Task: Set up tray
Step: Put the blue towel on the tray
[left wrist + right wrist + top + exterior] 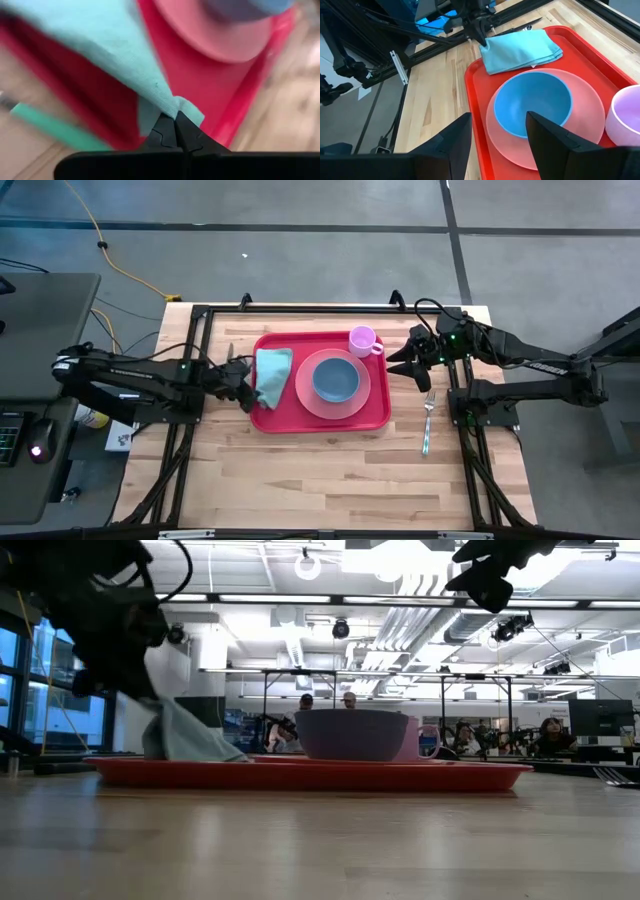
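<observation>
The red tray (375, 415) lies mid-table and carries a pink plate (365, 395) with a blue bowl (335, 378) on it. A pink cup (362, 340) stands at its far right corner. A folded teal cloth (273, 370) is on its left part. My left gripper (249, 388) is at the tray's left rim, shut on the cloth. My right gripper (497, 135) hangs open, high above the tray's right edge (397, 363), with nothing between its fingers. My left gripper pinches the cloth's corner (169, 101) nearest the tray's left rim between its two fingertips. One layer or several, I cannot tell. The fingers come slanting down from the table's left side. That corner is raised and drawn to a peak (487, 46); the rest lies on the tray (190, 745).
A fork (427, 420) lies on the bare wood right of the tray. A thin utensil (229, 352) lies just left of the tray, by my left arm. The black frame rails (190, 360) run along the table's left and right sides.
</observation>
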You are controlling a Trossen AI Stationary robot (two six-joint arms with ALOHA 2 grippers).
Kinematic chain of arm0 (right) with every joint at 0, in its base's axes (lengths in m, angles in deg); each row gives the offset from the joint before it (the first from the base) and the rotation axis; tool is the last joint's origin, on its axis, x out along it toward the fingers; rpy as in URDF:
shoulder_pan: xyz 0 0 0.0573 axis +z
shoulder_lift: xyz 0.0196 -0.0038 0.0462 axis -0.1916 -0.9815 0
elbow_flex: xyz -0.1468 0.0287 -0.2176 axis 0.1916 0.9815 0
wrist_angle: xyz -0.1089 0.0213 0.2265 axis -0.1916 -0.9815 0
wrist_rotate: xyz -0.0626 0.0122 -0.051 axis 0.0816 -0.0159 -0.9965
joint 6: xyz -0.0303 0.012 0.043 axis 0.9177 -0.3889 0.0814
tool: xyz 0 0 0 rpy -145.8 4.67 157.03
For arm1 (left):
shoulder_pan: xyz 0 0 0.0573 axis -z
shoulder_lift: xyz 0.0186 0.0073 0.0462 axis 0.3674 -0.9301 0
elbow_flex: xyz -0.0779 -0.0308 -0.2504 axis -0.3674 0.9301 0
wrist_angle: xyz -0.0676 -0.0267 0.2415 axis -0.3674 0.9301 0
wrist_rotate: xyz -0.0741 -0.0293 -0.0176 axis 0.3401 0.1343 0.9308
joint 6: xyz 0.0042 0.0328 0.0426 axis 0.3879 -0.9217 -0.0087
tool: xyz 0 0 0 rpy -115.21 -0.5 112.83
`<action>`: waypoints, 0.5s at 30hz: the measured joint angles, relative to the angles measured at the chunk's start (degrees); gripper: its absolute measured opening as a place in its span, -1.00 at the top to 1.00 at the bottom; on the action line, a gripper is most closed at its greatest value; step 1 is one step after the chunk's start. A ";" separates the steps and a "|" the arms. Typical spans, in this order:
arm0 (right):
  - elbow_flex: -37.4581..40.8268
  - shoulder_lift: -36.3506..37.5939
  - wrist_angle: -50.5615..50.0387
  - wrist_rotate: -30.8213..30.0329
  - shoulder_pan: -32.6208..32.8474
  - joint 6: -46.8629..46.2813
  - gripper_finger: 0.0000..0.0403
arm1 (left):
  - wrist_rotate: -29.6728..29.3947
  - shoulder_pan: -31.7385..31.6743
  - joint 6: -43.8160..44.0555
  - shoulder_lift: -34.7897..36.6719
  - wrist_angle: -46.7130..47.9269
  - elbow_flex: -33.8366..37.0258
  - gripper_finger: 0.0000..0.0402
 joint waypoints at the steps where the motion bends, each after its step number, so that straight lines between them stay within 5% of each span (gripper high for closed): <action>1: 0.00 0.00 0.00 0.00 0.00 0.01 0.17 | 0.48 0.00 0.02 -0.04 1.40 0.00 0.95; 6: 0.00 0.00 0.01 -0.27 0.00 0.08 0.17 | 2.92 0.02 0.23 -1.64 3.90 0.00 0.95; 15: 0.00 0.00 0.04 -2.59 0.00 0.20 0.17 | -2.19 -0.04 1.45 -4.76 1.46 0.00 0.96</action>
